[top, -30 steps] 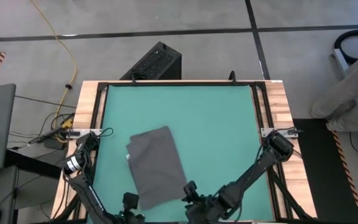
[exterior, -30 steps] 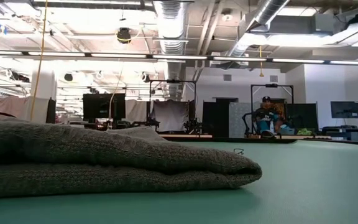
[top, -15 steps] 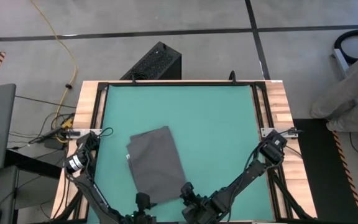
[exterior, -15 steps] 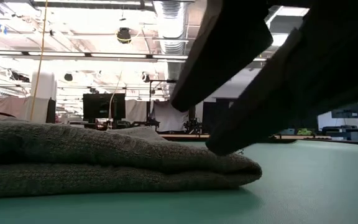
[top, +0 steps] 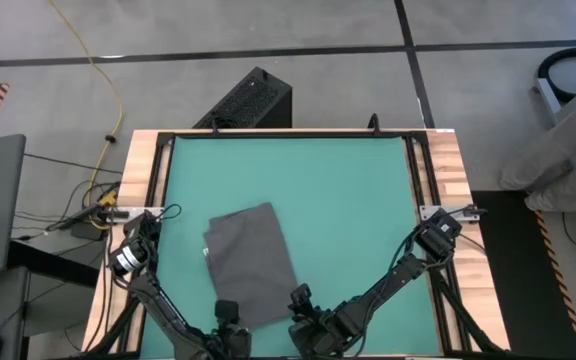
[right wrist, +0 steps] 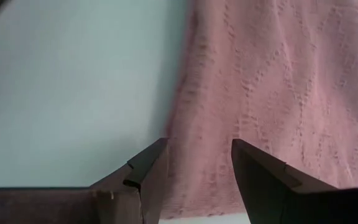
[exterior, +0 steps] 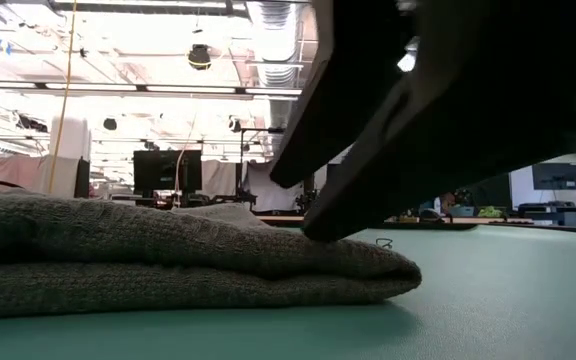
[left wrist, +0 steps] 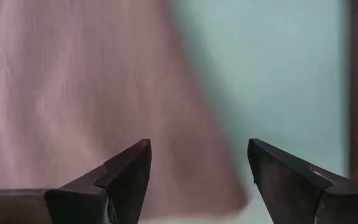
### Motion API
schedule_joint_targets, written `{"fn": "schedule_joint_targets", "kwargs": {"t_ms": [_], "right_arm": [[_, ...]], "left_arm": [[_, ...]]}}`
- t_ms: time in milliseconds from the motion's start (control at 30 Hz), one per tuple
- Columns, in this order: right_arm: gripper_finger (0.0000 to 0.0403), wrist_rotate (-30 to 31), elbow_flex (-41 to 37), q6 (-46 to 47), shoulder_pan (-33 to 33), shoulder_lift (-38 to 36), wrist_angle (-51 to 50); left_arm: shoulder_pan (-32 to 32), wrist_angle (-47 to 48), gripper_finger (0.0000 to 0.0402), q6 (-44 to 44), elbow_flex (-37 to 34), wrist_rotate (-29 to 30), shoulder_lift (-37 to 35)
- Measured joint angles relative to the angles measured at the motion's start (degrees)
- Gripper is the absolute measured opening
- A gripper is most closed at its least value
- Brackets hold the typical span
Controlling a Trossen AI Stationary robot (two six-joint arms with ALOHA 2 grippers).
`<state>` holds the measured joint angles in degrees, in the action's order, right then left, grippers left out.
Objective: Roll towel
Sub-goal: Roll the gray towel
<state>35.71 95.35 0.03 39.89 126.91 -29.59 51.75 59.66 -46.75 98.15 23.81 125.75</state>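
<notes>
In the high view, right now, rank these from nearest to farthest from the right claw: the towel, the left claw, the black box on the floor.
Measured from the right claw, at the table's near edge:
1. The towel: its near right corner lies right beside the claw.
2. The left claw: to the left, at the towel's near edge.
3. The black box: on the floor beyond the table's far edge.

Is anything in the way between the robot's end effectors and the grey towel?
No, nothing visible is in the way. The towel lies folded flat on the green mat, and both end effectors sit open right at its near edge: the left end effector and the right end effector, with only fabric and bare mat ahead.
</notes>
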Motion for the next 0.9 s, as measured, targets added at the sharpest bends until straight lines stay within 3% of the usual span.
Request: {"fn": "schedule_joint_targets", "kwargs": {"t_ms": [100, 233, 500, 900], "right_arm": [[0.0203, 0.21, 0.0, -0.39, -0.41, -0.09, 0.2], [0.0203, 0.24, 0.02, -0.9, -0.28, -0.24, 2.16], [0.0203, 0.21, 0.02, 0.63, -0.67, -0.18, 2.54], [0.0203, -0.41, -0.24, 1.69, 1.18, 2.06, 3.42]], "left_arm": [[-1.04, 5.48, 0.0257, -3.17, 0.0, -4.12, 0.0], [-2.1, 3.48, 0.0257, -3.52, 0.07, -8.28, 0.0], [-1.5, -3.95, 0.0257, -2.0, 2.33, -5.67, -0.09], [-1.31, -6.99, 0.0257, -3.99, -2.13, -1.4, -0.07]]}}
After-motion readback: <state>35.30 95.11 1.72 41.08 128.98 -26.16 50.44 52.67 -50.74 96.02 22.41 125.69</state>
